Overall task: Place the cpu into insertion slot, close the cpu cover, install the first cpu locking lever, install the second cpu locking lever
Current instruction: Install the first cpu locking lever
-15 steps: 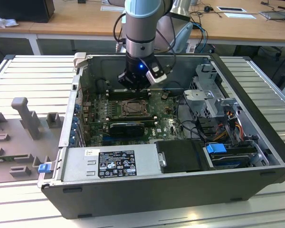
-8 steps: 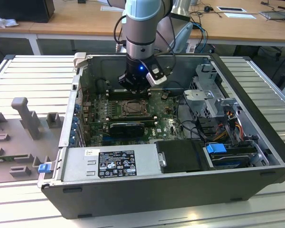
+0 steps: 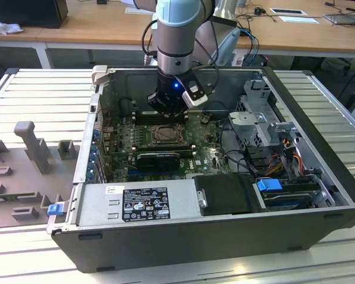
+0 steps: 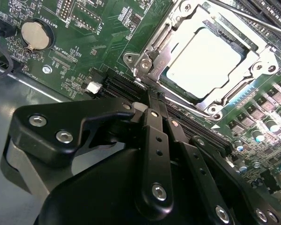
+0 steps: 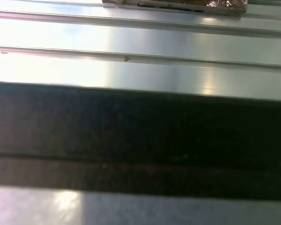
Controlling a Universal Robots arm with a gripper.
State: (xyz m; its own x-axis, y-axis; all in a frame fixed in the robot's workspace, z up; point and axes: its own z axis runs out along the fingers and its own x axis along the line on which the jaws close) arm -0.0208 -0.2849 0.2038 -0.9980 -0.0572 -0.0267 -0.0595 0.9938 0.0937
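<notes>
One gripper (image 4: 152, 101), fingers pressed together and empty, hovers beside the cpu cover (image 4: 152, 61), closed over the cpu (image 4: 203, 61).

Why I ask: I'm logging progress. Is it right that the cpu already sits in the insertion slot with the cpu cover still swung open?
Not quite. The cpu does sit in the insertion slot, but the cpu cover is closed down over it, framing its face, as the second wrist view shows.

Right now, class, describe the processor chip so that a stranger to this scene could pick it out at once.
Find the open grey computer case, then the green circuit board on its floor. Mid-board sits a square socket with a silver metal frame; the flat, pale silver-grey square chip lies in its window, plain and shiny, unlike the round coin battery.
</notes>
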